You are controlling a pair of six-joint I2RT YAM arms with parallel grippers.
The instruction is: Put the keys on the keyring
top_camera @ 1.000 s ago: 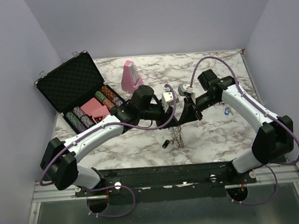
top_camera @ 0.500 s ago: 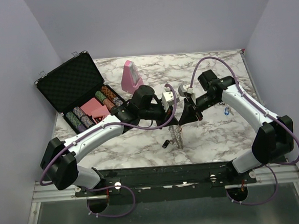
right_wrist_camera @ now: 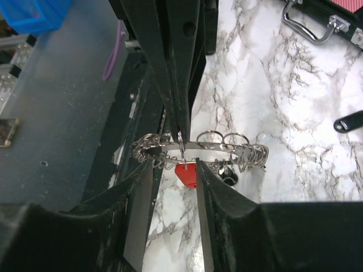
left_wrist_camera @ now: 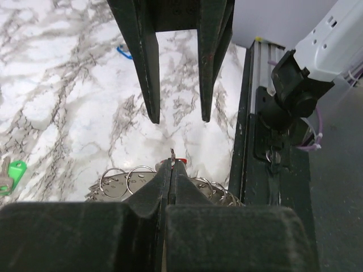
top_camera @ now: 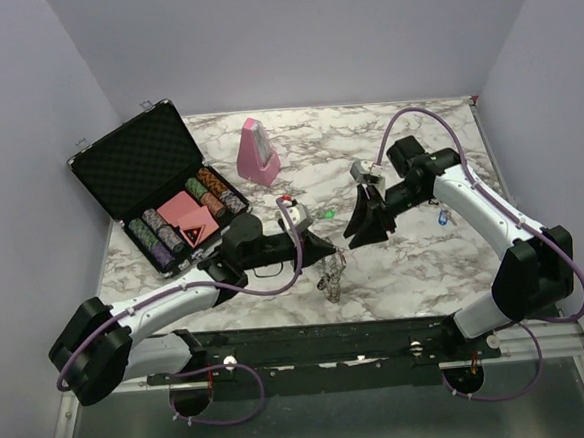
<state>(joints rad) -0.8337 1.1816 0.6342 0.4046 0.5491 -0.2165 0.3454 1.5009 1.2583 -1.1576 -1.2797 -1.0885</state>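
One keyring [top_camera: 332, 274], lower centre of the top view.
Left fingers [left_wrist_camera: 172, 167] clamp shut on it; right fingers [top_camera: 366, 236] gape, empty. The thin pinch may slip, dropping ring and red key [right_wrist_camera: 186, 174].

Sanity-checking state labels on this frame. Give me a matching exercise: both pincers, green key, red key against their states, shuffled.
1. left pincer
2. right pincer
3. green key
4. red key

A. open
B. dangling under the keyring
C. lying on the table
D. shut on the keyring

Pairs: 1-D, 2-A, 3-C, 4-B
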